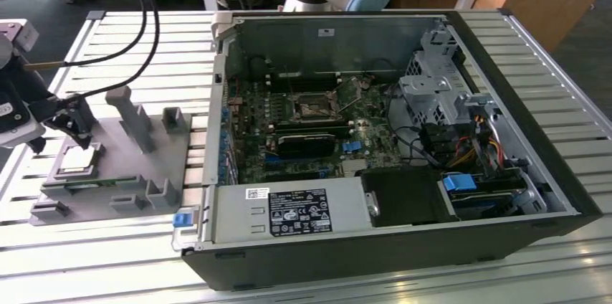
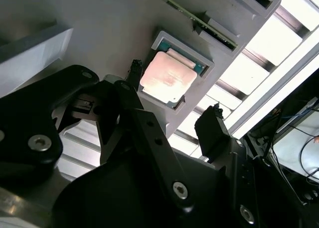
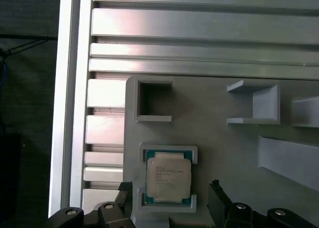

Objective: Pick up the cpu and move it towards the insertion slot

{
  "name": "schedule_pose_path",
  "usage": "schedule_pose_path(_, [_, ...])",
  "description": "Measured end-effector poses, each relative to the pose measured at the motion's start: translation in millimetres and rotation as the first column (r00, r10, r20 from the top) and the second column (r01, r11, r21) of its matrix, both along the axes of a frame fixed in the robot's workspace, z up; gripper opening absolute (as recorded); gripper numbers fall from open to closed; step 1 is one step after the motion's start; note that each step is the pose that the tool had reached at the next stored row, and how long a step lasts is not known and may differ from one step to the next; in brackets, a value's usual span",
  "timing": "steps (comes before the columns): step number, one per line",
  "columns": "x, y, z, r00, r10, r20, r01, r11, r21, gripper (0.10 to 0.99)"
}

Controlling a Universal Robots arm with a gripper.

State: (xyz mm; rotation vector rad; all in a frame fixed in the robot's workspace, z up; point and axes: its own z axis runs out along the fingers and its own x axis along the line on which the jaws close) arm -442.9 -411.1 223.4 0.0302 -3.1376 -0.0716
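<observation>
The cpu (image 1: 79, 160) is a small square chip with a pale silver top. It lies flat in a recess of the grey plastic fixture (image 1: 129, 164) at the exterior view's left. My gripper (image 1: 59, 135) hangs just above it, open. In both wrist views the two black fingers (image 3: 215, 187) stand one on each side of the cpu (image 3: 168, 176) with a gap to each edge, and my gripper (image 2: 174, 91) holds nothing. The cpu (image 2: 167, 78) is still seated in its recess. The insertion slot (image 1: 314, 108), a dark square socket with a metal frame, sits on the motherboard inside the open computer case.
The open computer case (image 1: 497, 39) lies on a slatted aluminium table (image 1: 143, 39), its wall between fixture and socket. Upright grey posts (image 1: 131, 114) rise from the fixture beside my gripper. Black cables (image 1: 143, 17) hang over the table's left. A power supply (image 1: 287, 214) fills the case's near corner.
</observation>
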Motion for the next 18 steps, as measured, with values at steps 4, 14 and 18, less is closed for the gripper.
schedule_pose_path(4, [0.1,-0.3,-2.9,1.0000,0.000,-0.0002,0.000,1.0000,0.000,0.706])
schedule_pose_path(14, [0.3,-0.8,-10.1,1.0000,-0.002,0.0000,0.002,1.0000,-0.007,0.706])
schedule_pose_path(18, [0.7,-0.7,-13.6,1.0000,-0.002,0.0000,0.002,1.0000,-0.008,0.706])
